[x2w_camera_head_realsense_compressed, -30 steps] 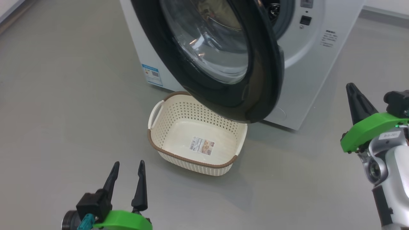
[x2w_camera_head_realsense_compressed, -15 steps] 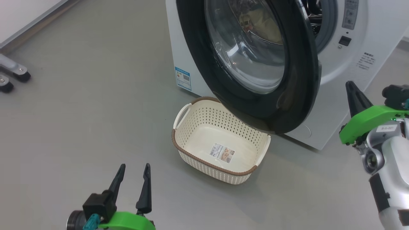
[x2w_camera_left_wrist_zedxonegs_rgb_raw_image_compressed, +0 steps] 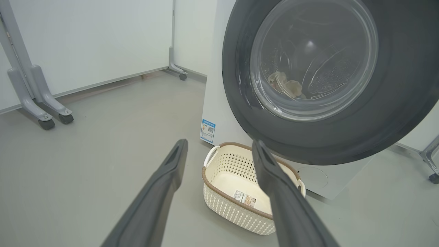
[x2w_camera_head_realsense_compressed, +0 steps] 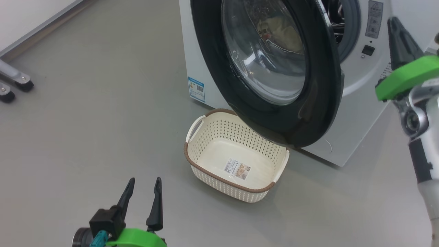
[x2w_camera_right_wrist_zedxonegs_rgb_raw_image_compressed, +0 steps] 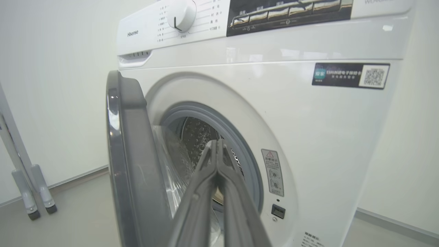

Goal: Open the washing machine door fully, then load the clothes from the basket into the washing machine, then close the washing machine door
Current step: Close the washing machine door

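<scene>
The washing machine [x2w_camera_head_realsense_compressed: 356, 103] stands at the top of the head view with its black-rimmed door [x2w_camera_head_realsense_compressed: 319, 85] swung out over the basket [x2w_camera_head_realsense_compressed: 192, 161]. The basket sits on the floor with just a label sticker inside. Cream-yellow clothes [x2w_camera_head_realsense_compressed: 279, 32] show through the door glass, also seen as clothes [x2w_camera_left_wrist_zedxonegs_rgb_raw_image_compressed: 288, 85] in the left wrist view. My left gripper [x2w_camera_head_realsense_compressed: 143, 183] hovers low at the front left, open and holding nothing. My right gripper [x2w_camera_head_realsense_compressed: 393, 21] is raised at the right, shut on nothing. In its wrist view the right gripper [x2w_camera_right_wrist_zedxonegs_rgb_raw_image_compressed: 216, 143] points at the grey gasket [x2w_camera_right_wrist_zedxonegs_rgb_raw_image_compressed: 240, 137] beside the door's edge [x2w_camera_right_wrist_zedxonegs_rgb_raw_image_compressed: 127, 137].
Grey wheeled stand feet [x2w_camera_head_realsense_compressed: 15, 82] rest on the floor at the far left, before a white partition [x2w_camera_left_wrist_zedxonegs_rgb_raw_image_compressed: 85, 37]. Another caster [x2w_camera_left_wrist_zedxonegs_rgb_raw_image_compressed: 432, 176] is right of the machine. A blue label sticker [x2w_camera_head_realsense_compressed: 196, 89] marks the washer's side. Bare grey floor lies left of the basket.
My right gripper has risen from mid-height to the upper right, level with the drum opening. The head camera shifted early on. My left gripper and the basket stay put.
</scene>
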